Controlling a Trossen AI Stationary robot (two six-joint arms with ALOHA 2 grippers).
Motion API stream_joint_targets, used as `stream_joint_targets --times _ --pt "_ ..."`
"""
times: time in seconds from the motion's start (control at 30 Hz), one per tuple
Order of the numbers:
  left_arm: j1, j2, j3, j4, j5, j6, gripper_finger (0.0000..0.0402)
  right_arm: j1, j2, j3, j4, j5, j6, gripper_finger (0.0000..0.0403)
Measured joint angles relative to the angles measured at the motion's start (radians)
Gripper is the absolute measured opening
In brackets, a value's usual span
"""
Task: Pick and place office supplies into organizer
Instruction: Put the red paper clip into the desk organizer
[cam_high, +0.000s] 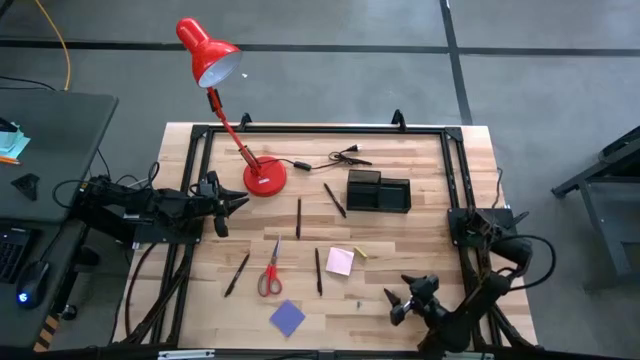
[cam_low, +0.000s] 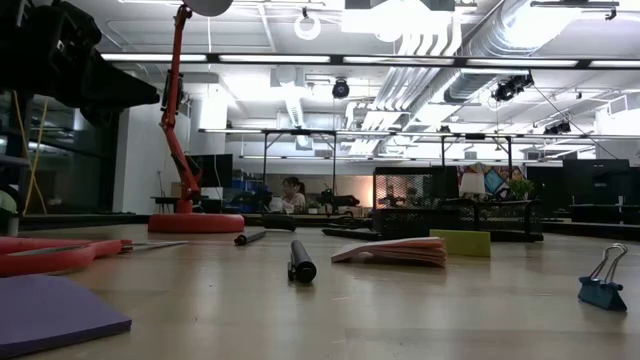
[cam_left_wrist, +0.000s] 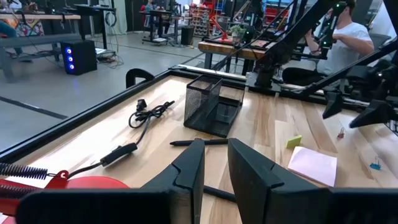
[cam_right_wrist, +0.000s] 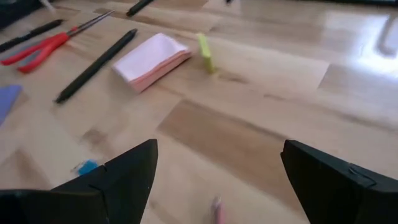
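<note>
At the table's near right, right gripper (cam_high: 408, 298): jaws wide, empty, approach step judged in hand. Pink note pad (cam_right_wrist: 151, 59) and small yellow piece (cam_right_wrist: 204, 52) lie just beyond the jaws, untouched; next move calls for lowering over the small pink clip between the jaws. Organizer (cam_high: 378, 191) at far centre. Left gripper (cam_high: 226, 205), far left: jaws narrow, empty.
</note>
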Motion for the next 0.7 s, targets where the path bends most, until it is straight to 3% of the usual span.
stream_joint_targets --times 0.7 --pt "0.0 0.0 0.0 -0.001 0.0 0.0 0.0062 0.046 0.083 -0.001 0.095 0.023 -0.001 0.0332"
